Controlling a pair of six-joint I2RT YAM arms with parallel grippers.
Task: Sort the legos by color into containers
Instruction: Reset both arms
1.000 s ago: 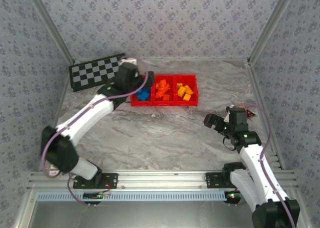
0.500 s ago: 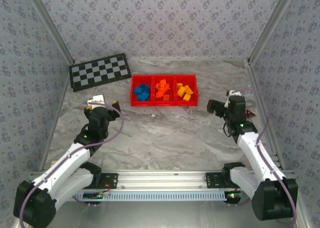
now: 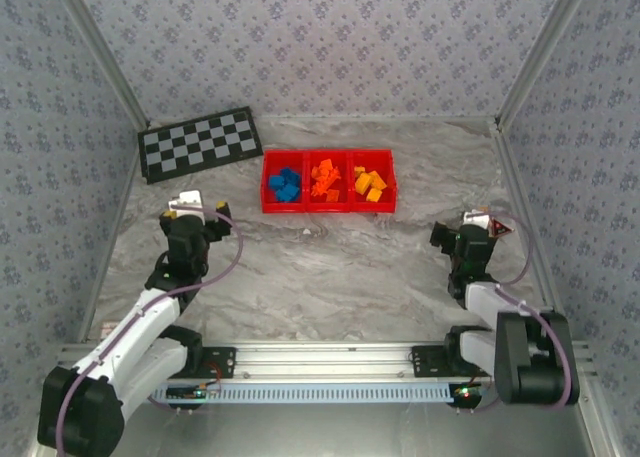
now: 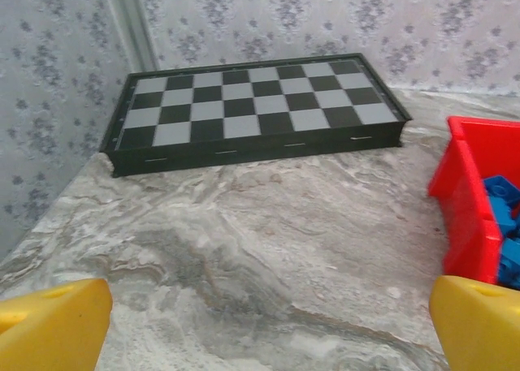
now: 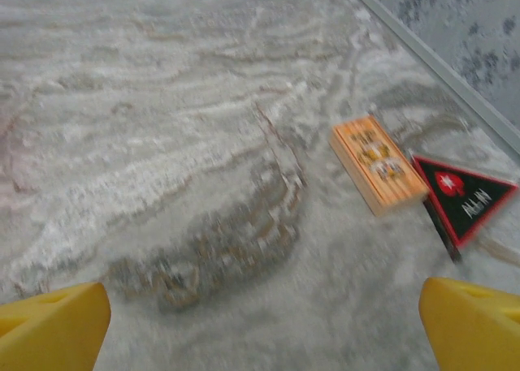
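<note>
The containers point(image 3: 329, 207) are three joined red bins at the back middle of the table. Blue legos point(image 3: 286, 185) lie in the left bin, orange-red legos point(image 3: 325, 180) in the middle one, yellow-orange legos point(image 3: 369, 184) in the right one. My left gripper point(image 3: 185, 207) is open over bare table, left of and nearer than the bins. In the left wrist view its yellow fingers point(image 4: 49, 326) stand wide apart with nothing between them; the left bin point(image 4: 463, 200) with blue legos point(image 4: 504, 217) is at the right edge. My right gripper point(image 3: 470, 227) is open and empty, as the right wrist view point(image 5: 264, 330) shows.
A black-and-white checkered board point(image 3: 200, 143) lies flat at the back left, also ahead in the left wrist view point(image 4: 252, 111). A small orange box point(image 5: 378, 164) and a black-and-red triangular card point(image 5: 463, 196) lie on the table by the right wall rail, near my right gripper.
My left arm has drawn back from the bins to the near left. My right gripper has moved slightly toward the right wall. Both grippers stayed open.
</note>
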